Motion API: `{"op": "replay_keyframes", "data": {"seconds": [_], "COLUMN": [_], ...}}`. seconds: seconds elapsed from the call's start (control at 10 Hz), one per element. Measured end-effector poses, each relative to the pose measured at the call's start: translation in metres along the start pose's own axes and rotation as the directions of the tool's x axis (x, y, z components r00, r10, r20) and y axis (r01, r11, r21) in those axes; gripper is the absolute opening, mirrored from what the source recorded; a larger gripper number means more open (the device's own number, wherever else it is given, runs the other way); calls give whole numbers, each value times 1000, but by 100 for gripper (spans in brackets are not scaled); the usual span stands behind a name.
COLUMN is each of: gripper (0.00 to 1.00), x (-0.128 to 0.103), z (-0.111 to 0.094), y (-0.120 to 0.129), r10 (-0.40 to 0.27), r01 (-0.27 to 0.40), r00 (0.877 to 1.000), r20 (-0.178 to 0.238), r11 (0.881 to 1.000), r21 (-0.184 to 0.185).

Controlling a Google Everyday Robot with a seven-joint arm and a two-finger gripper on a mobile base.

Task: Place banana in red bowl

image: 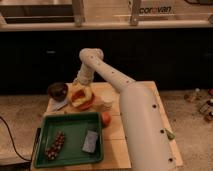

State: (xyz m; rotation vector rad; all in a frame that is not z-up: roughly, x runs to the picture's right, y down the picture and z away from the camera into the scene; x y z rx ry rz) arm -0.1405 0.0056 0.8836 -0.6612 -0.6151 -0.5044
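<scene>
The red bowl (86, 104) sits at the back left of the wooden table. A pale yellow banana (80, 93) lies in or just over the bowl, right under my gripper. My gripper (77, 86) is at the end of the white arm, low over the bowl's left rim and close to the banana. Whether it still touches the banana cannot be made out.
A dark brown bowl (57, 90) stands left of the red bowl, a small white cup (106, 102) to its right, and a round orange-red fruit (106, 119) in front. A green tray (75, 127) holds grapes (55, 145) and a sponge (90, 141). A green vegetable (170, 134) shows past the arm.
</scene>
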Motion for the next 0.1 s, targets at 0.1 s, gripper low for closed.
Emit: {"op": "replay_keyframes", "data": {"seconds": [0.1], "gripper": [80], "x": [9], "z": [-3], "y": [3], "r10": [18], "r01": [-18], "r00": [1000], "r20": [-12], "r11": [1000], "r21": [9]}}
